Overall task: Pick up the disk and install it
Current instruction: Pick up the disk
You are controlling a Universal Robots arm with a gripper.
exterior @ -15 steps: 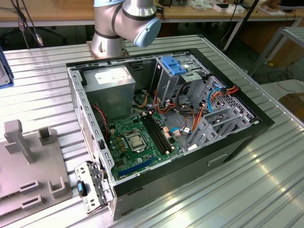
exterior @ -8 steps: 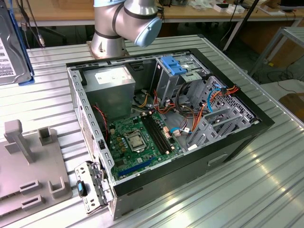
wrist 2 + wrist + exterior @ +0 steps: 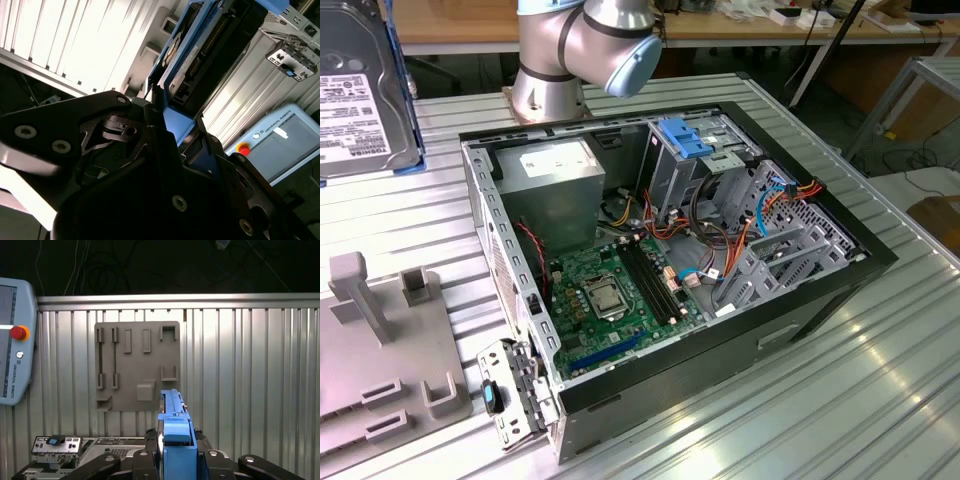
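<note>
Blue rails, dark grey body: disk point(image 3: 360, 90) at the exterior view's far left, close to the lens, label face to camera. Sits well apart from the computer case point(image 3: 750, 340); not installed yet. Lower in frame, grey fixture plate point(image 3: 380, 350), flat on the ribbed aluminium table point(image 3: 880, 400), with upright pegs and slotted blocks. Next toward the exterior view's right, small metal bracket point(image 3: 515, 395) with a blue tab, at the case's near corner. Then the case itself, side panel off, lying open: grey power supply point(image 3: 555, 190) at the back, green motherboard point(image 3: 610, 290) on the floor, light blue latch bracket point(image 3: 685, 135) on top of the drive cage point(image 3: 775, 255), orange and blue cables strung around the cage. Behind the case, silver arm base point(image 3: 550, 70) with a pale blue joint cap.

First wrist view, looking down at the table: teach pendant point(image 3: 15, 340) with red button, fixture plate, then the disk edge-on, blue rail facing the camera. Claw state: gripper point(image 3: 175, 457) clamped on the disk, black fingers point(image 3: 202, 460) one on each side, disk upright between them. Same grip in the second wrist view: blue rail wedged between the fingers, connector edge on the side, turned toward the camera, pendant and bracket on the table beyond.
</note>
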